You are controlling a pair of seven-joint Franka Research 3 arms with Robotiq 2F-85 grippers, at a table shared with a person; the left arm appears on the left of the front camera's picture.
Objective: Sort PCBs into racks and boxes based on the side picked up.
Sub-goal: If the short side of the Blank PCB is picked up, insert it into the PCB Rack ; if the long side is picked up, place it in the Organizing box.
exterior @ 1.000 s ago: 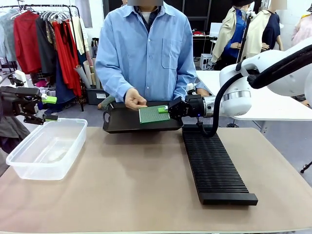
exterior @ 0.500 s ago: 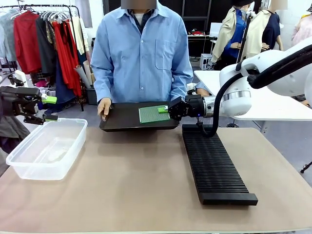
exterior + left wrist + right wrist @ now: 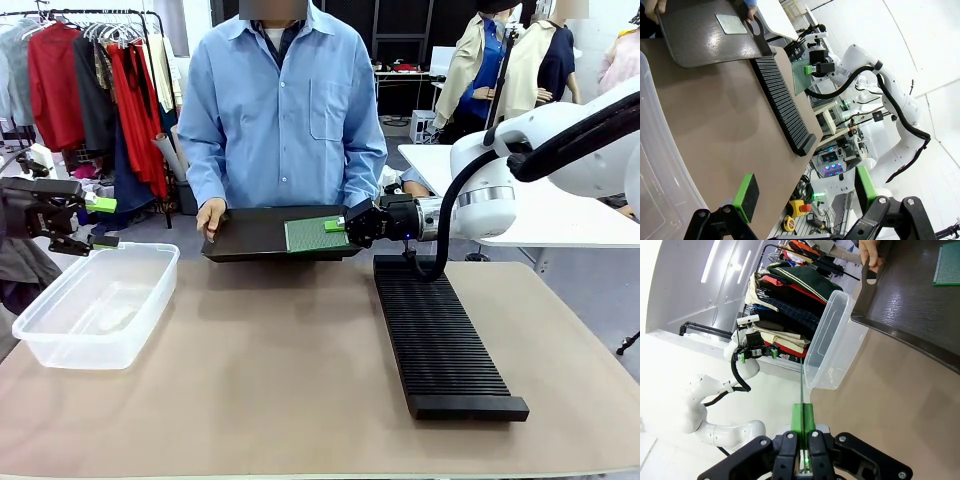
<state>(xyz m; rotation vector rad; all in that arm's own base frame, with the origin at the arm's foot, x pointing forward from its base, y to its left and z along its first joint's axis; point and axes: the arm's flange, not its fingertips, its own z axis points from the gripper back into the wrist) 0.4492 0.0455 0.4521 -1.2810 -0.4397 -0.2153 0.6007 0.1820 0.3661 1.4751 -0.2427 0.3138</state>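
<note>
A green PCB [image 3: 314, 235] with its lighter dotted face up hangs level over the right part of the black tray [image 3: 250, 240], pinched at its right edge by my right gripper [image 3: 337, 226]. In the right wrist view that gripper [image 3: 801, 414] is shut on the board, which shows edge-on as a thin line [image 3: 801, 382]. A second PCB [image 3: 949, 265] lies flat on the tray [image 3: 910, 300], and the left wrist view shows this board [image 3: 731, 23] too. The ribbed black rack [image 3: 440, 335] runs along the table's right side. My left gripper [image 3: 103, 222] stands open and empty above the clear tub [image 3: 95, 305].
A person in a blue shirt stands at the far side and holds the tray by its left handle with one hand [image 3: 210, 215]. A clothes rail [image 3: 90, 80] and a white table [image 3: 560, 215] lie behind. Bare tabletop [image 3: 270, 370] stretches between tub and rack.
The person's hand has left the board and taken the tray's left handle. The tray has slid slightly left. Both grippers are where they were.
</note>
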